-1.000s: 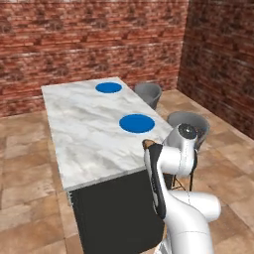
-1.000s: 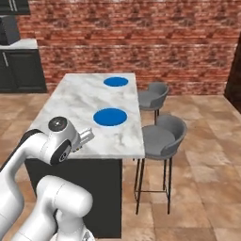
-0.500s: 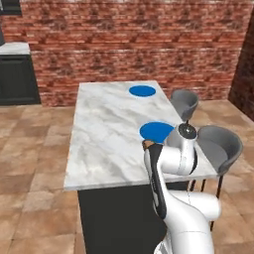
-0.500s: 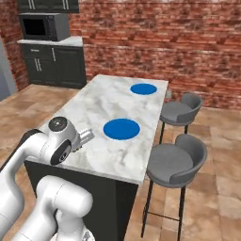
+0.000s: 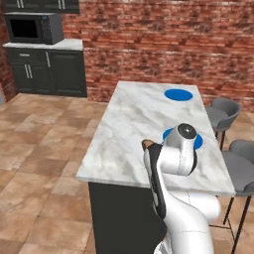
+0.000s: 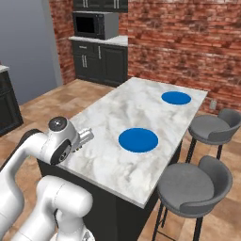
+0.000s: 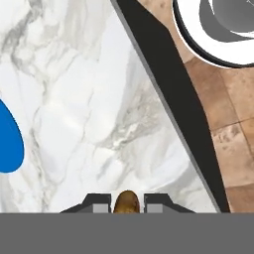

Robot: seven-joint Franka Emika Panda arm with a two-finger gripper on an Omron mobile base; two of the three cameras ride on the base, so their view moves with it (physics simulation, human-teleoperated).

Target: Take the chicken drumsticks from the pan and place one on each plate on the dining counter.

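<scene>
My gripper (image 7: 127, 199) is shut on a small golden-brown chicken drumstick (image 7: 127, 204) that shows between the two dark fingertips. It hovers over the near left part of the white marble dining counter (image 5: 131, 119). In the left base view the drumstick (image 5: 147, 145) peeks out at the hand. The right base view shows the gripper (image 6: 87, 136) above the counter's near left edge (image 6: 101, 162). Two blue plates lie on the counter: a near plate (image 6: 138, 140), partly hidden behind my arm in the left base view (image 5: 198, 142), and a far plate (image 6: 176, 98). The near plate's edge (image 7: 7, 139) sits left of the hand. The pan is out of view.
Two grey stools (image 6: 192, 188) (image 6: 212, 128) stand along the counter's right side. Dark cabinets with a microwave (image 5: 33, 28) line the far left wall, and a brick wall (image 5: 173, 44) runs behind. Tiled floor (image 5: 39, 149) lies open to the left of the counter.
The whole picture has shifted as the base moved: the counter now sits more to the right and the cabinets and microwave have come into view. The gripper stays shut on the drumstick.
</scene>
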